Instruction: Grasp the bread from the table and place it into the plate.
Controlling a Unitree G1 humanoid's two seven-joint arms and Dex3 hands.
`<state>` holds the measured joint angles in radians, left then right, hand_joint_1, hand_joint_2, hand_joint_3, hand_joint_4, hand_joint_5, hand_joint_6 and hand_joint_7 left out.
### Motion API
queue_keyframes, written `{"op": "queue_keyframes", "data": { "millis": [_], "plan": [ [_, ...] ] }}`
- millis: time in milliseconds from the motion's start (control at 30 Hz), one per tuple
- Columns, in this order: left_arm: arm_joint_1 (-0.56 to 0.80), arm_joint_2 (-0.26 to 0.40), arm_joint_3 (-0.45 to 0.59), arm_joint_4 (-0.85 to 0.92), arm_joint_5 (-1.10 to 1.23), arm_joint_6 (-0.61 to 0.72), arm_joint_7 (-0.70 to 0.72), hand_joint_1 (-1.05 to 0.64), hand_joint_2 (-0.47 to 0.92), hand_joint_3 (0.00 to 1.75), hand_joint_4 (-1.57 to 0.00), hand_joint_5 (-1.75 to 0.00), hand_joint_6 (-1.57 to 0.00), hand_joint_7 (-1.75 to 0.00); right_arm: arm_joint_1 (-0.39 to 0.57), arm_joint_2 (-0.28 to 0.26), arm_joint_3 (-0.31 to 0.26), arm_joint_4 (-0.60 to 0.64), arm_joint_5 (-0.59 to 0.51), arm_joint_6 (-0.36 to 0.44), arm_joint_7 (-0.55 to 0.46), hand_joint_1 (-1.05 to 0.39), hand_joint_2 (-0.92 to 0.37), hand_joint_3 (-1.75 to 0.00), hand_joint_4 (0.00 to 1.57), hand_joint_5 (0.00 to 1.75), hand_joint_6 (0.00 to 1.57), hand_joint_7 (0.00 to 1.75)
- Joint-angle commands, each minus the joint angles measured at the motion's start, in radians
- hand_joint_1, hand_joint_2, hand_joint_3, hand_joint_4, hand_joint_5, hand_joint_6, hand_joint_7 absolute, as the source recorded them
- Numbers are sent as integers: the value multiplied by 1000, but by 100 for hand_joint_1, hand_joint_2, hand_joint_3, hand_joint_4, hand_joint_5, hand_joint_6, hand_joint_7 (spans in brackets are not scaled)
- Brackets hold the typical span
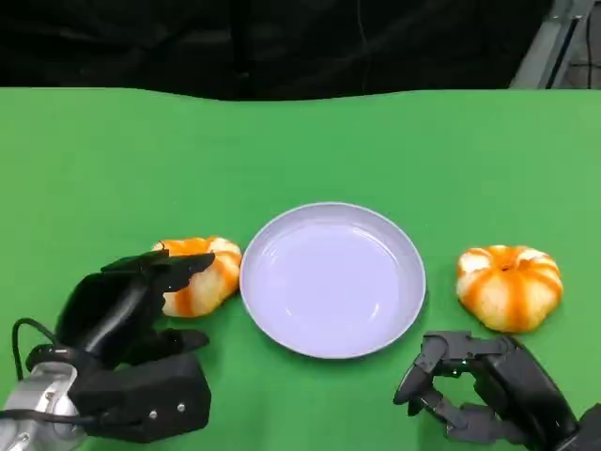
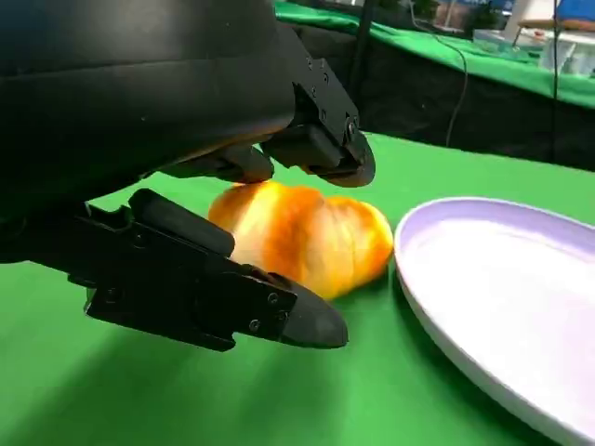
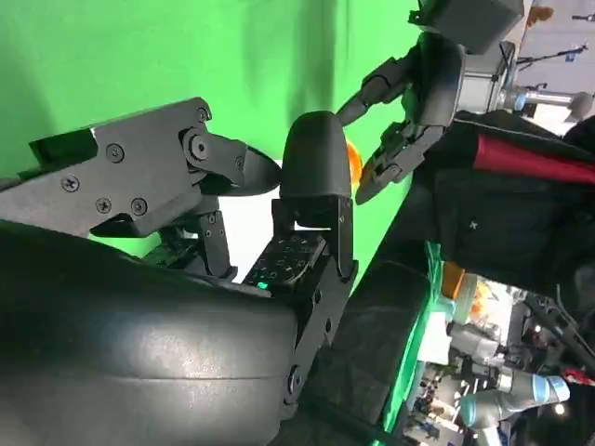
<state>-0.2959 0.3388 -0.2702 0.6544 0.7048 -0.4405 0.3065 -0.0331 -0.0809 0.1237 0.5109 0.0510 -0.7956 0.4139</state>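
Observation:
A lavender plate (image 1: 331,279) lies in the middle of the green table. Left of it, close to the rim, sits an orange-and-white bread roll (image 1: 208,274); a second roll (image 1: 509,286) lies right of the plate. My left hand (image 1: 127,315) reaches over the left roll, its fingertips (image 1: 183,266) above the roll's top. In the left wrist view the fingers (image 2: 321,139) arch over the roll (image 2: 307,237) and the thumb (image 2: 223,293) lies low in front of it, with gaps on both sides. My right hand (image 1: 474,385) rests near the front edge, holding nothing.
The plate's rim (image 2: 437,325) lies just beside the left roll. Past the table's far edge (image 1: 300,94) all is dark. The right wrist view catches my left hand (image 3: 418,88) across the table, with other tables and equipment behind it.

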Motion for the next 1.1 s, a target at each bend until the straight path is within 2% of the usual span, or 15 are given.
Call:
{"op": "queue_keyframes", "data": {
  "millis": [33, 200, 300, 433, 867, 900, 967, 1000, 1100],
  "plan": [
    [-13, 22, -2, 13, -16, 2, 17, -59, 92, 13, -41, -1, -47, 0, -1, -12, -9, 5, 10, -17, 3, -12, -80, -63, 76, 146, 86, 101],
    [-14, 23, -5, 14, -17, 2, 19, -59, 92, 13, -41, -1, -47, 0, -1, -12, -9, 6, 10, -18, 3, -12, -80, -63, 76, 146, 85, 101],
    [-97, -1, -35, 128, 12, 35, 56, -56, 92, 12, -43, -1, -47, 0, -1, -14, -9, 9, 10, -17, 6, -13, -81, -62, 76, 145, 85, 100],
    [-134, -6, -60, 192, 15, 31, 96, -54, 92, 12, -44, -2, -48, 0, -1, -15, -8, 10, 7, -21, 4, -14, -81, -61, 75, 145, 85, 99],
    [-175, -14, -96, 277, -2, 19, 135, -51, 92, 12, -46, -1, -48, 0, -4, -13, -10, 17, 11, -23, 9, -13, -83, -58, 75, 145, 86, 97],
    [-179, -16, -99, 286, -4, 18, 134, -39, 88, 8, -48, -2, -49, 0, -4, -14, -10, 16, 9, -23, 7, -12, -83, -57, 75, 145, 86, 97],
    [-185, -19, -104, 301, -7, 15, 132, -33, 87, 5, -50, -2, -49, 0, -4, -14, -11, 16, 9, -24, 7, -12, -84, -57, 75, 145, 86, 97],
    [-186, -19, -105, 305, -8, 13, 132, -21, 85, 3, -51, -2, -50, 0, -4, -13, -11, 18, 11, -24, 7, -12, -84, -57, 75, 145, 86, 97],
    [-189, -21, -111, 314, -9, 9, 136, -9, 83, 1, -52, -1, -51, -1, -5, -14, -12, 18, 7, -23, 5, -13, -84, -57, 75, 145, 86, 97]
  ]
}}
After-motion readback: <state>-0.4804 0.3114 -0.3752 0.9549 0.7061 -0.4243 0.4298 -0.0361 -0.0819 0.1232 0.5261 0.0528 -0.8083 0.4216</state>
